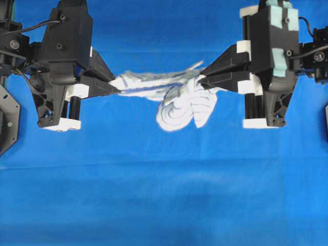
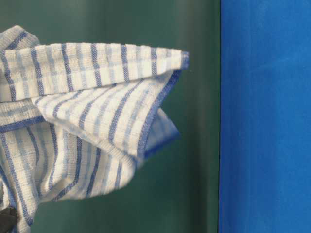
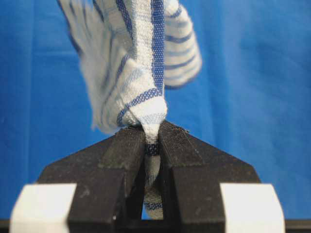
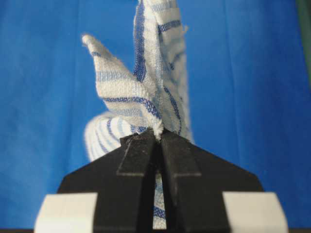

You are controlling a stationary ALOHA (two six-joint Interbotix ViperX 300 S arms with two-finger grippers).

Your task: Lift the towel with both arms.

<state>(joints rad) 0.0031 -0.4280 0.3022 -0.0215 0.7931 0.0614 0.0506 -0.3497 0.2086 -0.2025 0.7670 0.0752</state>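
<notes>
The towel [image 1: 169, 95], white with thin blue and grey stripes, hangs stretched between my two grippers above the blue cloth. Its right part sags in a loose fold. My left gripper [image 1: 117, 90] is shut on the towel's left end. In the left wrist view the towel [image 3: 141, 68] runs pinched between the jaws of the left gripper [image 3: 152, 131]. My right gripper [image 1: 202, 78] is shut on the towel's right end, and the right wrist view shows the towel [image 4: 146, 87] squeezed in the right gripper [image 4: 158, 133]. The table-level view is filled at left by the hanging towel [image 2: 87, 116].
The blue tablecloth [image 1: 164, 195] covers the whole table under both arms. The left arm's black body [image 1: 61, 61] and the right arm's body with teal tape [image 1: 277, 56] flank the towel. A dark green backdrop [image 2: 194, 145] stands behind the towel in the table-level view.
</notes>
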